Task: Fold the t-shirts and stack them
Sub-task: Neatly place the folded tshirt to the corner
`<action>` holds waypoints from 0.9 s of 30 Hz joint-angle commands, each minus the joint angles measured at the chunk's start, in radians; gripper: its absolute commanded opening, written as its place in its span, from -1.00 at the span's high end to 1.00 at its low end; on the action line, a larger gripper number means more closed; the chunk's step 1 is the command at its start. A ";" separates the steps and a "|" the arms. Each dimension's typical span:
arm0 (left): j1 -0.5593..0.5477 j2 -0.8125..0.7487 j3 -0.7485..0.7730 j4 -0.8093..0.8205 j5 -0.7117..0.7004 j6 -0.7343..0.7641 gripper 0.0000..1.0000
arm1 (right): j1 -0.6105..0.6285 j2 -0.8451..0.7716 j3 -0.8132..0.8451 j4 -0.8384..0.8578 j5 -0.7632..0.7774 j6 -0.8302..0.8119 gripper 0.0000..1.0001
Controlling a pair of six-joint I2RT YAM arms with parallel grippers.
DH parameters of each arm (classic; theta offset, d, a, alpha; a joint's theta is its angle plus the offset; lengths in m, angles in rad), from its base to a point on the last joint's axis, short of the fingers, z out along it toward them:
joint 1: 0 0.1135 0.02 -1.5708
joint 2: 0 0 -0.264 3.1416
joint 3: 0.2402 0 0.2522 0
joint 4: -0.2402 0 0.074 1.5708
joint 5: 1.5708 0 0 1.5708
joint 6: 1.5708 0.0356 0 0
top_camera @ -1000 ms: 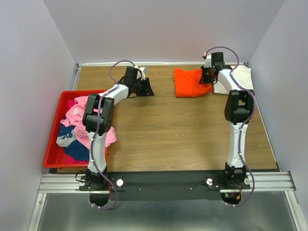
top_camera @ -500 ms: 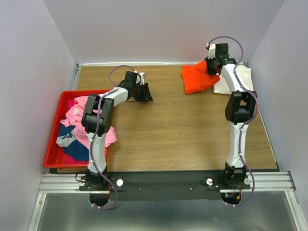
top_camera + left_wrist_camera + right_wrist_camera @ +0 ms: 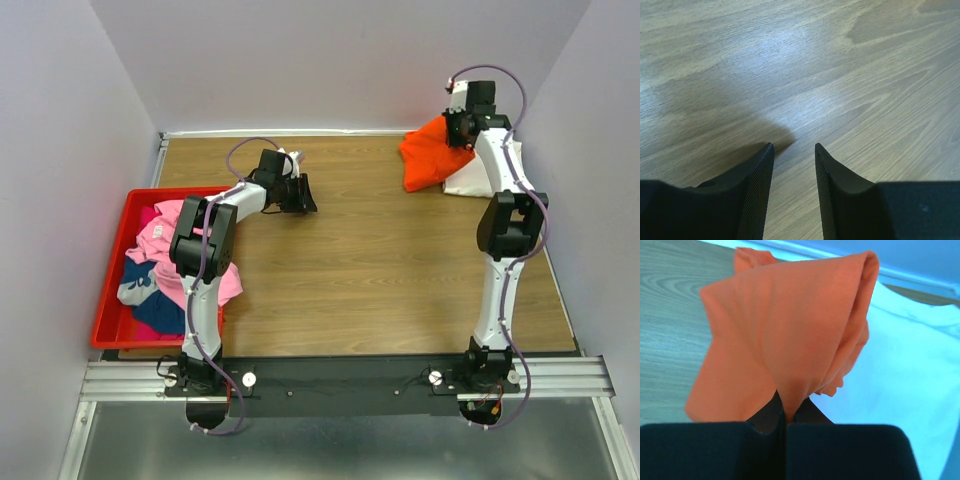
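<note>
Pincer on right arm (image 3: 785, 414) tight on orange t-shirt (image 3: 790, 330) beside cream-white t-shirt (image 3: 912, 390); left pincer (image 3: 794, 148) half-open, empty, above table (image 3: 840, 60).

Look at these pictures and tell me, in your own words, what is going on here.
The right gripper is shut on a fold of the orange shirt, holding it up at the far right, beside the white shirt lying on the table. The left gripper is open and empty over bare wood. In the red bin, pink and blue shirts sit heaped.
</note>
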 commanded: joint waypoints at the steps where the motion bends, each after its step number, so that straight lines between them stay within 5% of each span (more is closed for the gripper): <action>1: 0.001 -0.017 -0.021 -0.004 -0.013 0.022 0.07 | -0.029 -0.101 0.038 -0.002 0.028 -0.021 0.99; 27: 0.001 -0.018 -0.037 -0.015 -0.009 0.025 0.07 | -0.129 -0.138 0.043 -0.012 0.003 -0.040 0.99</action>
